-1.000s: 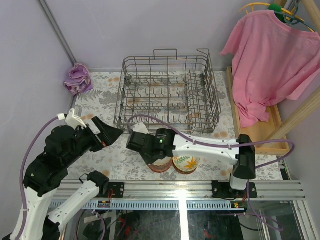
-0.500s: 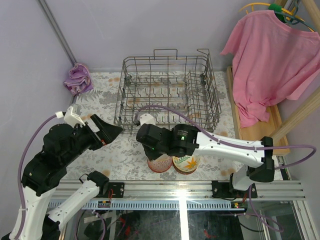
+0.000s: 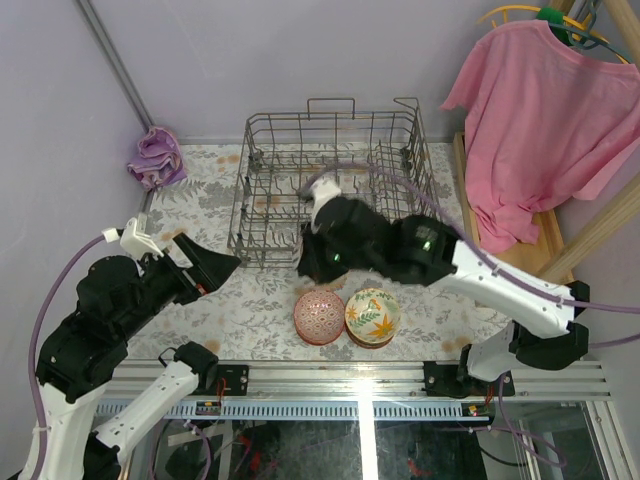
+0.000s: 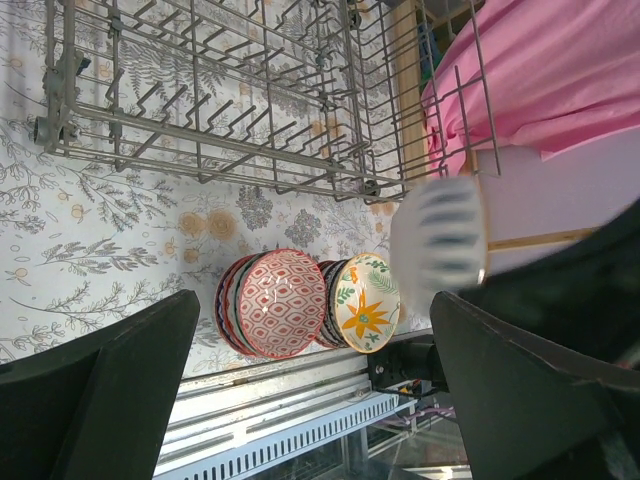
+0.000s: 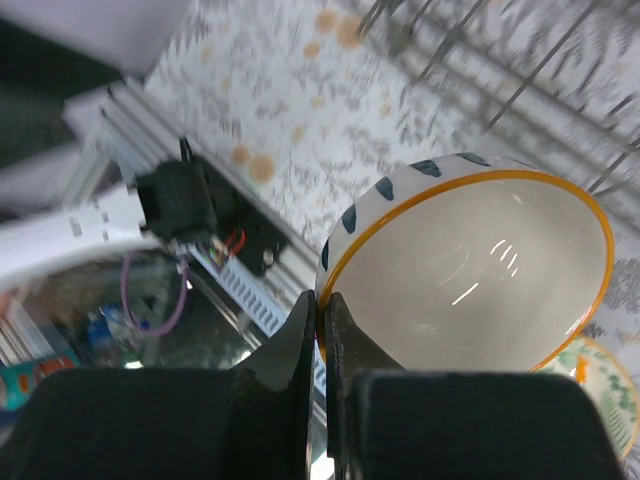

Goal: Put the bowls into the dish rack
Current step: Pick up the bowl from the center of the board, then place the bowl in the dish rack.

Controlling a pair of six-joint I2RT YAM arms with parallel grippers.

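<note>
We are in the carry step. The right gripper [image 5: 321,330] is pinched shut on the rim of one bowl [image 5: 470,270], white with dark spots and an orange lip, tilted with its hollow facing the wrist camera. In the top view that arm reaches across the 6 o'clock side of the dish rack [image 3: 265,235], so we judge the bowl to be at the rack's near wall and not yet set between the tines.

The next move calls for lifting the bowl over the tall wire side, then lowering it on edge between two tines before the fingers let go.

The left gripper [image 3: 215,268] hangs at 9 o'clock with its jaws spread wide, holding nothing. Two stacks of bowls [image 3: 345,316] wait on the table at 6 o'clock.

From above, the held bowl is hidden under the right arm, and in the left wrist view it is a blur. The arm also covers part of the rack floor. We cannot count the bowls in the stacks.
</note>
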